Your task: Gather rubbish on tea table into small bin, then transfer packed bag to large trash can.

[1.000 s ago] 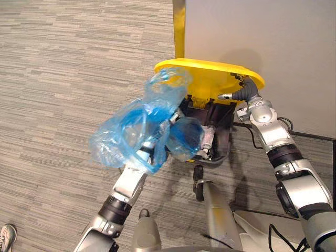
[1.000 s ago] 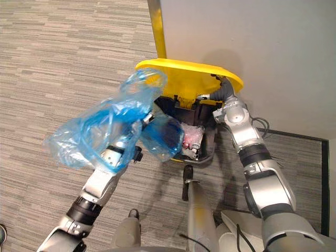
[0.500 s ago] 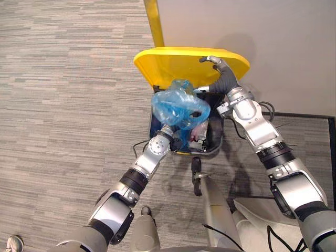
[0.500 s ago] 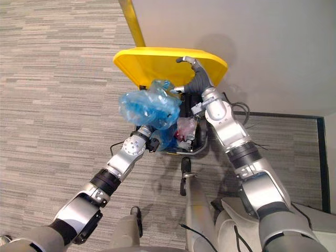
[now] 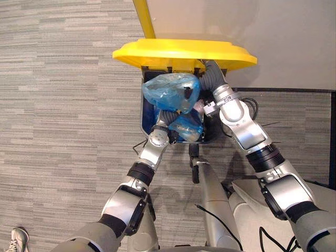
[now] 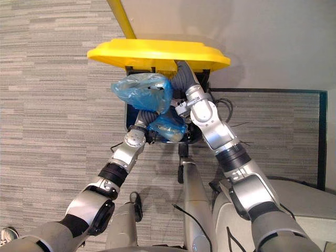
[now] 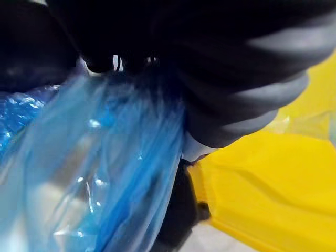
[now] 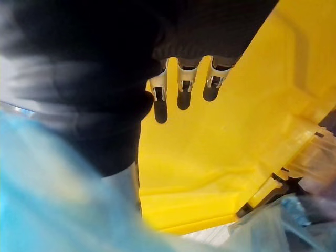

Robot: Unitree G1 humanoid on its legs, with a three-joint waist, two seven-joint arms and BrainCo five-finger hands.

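readable text: none | yellow bin lid (image 5: 184,52): no print legible | blue bag (image 5: 170,90): no print legible

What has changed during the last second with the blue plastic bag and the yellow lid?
The left hand has carried the crumpled blue plastic bag from the robot's left of the large dark trash can to above its open mouth, under the raised yellow plastic lid. The bag remains at that hand. The right hand still props that lid up with straight fingers.
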